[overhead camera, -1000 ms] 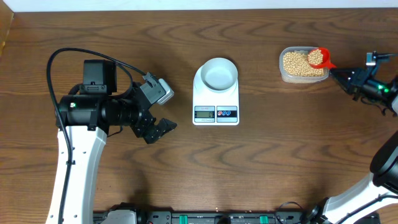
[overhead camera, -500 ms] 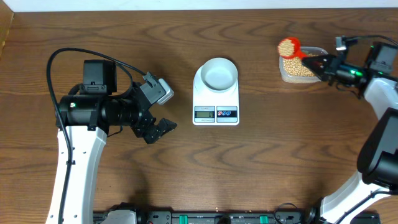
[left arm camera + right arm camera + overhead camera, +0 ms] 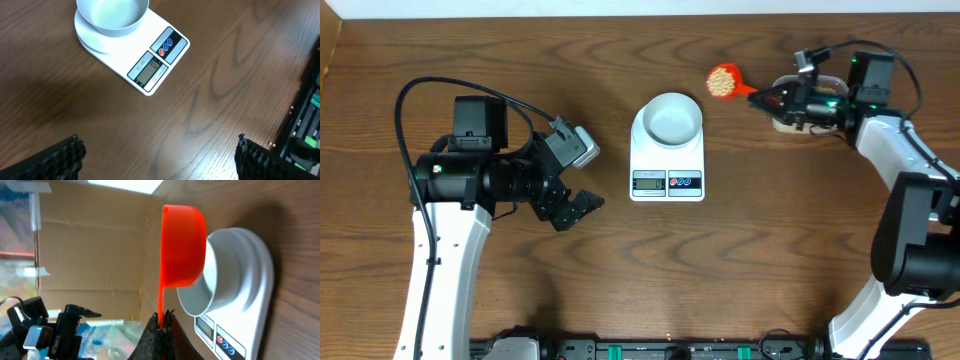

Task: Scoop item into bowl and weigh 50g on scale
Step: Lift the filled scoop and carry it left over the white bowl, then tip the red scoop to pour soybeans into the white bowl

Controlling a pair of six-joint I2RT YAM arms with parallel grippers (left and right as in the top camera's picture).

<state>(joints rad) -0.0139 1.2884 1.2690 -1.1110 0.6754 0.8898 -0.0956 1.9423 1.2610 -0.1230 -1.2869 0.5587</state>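
Note:
The pale blue-grey bowl (image 3: pixel 671 118) sits empty on the white scale (image 3: pixel 667 170) at mid table; both also show in the left wrist view, bowl (image 3: pixel 113 15) and scale (image 3: pixel 155 60), and in the right wrist view, bowl (image 3: pixel 215 280) and scale (image 3: pixel 250 305). My right gripper (image 3: pixel 772 98) is shut on the handle of an orange scoop (image 3: pixel 725 82) heaped with tan beans, held in the air just right of the bowl; the scoop shows from below in the right wrist view (image 3: pixel 182 245). My left gripper (image 3: pixel 582 208) is open and empty, left of the scale.
A clear plastic tub (image 3: pixel 782 122) stands at the back right, mostly hidden under my right arm. The table's far edge runs close behind the scoop. A cardboard wall (image 3: pixel 90 245) stands at the left side.
My right gripper has carried the bean-filled scoop out of the tub and leftward toward the bowl. The left arm has not moved.

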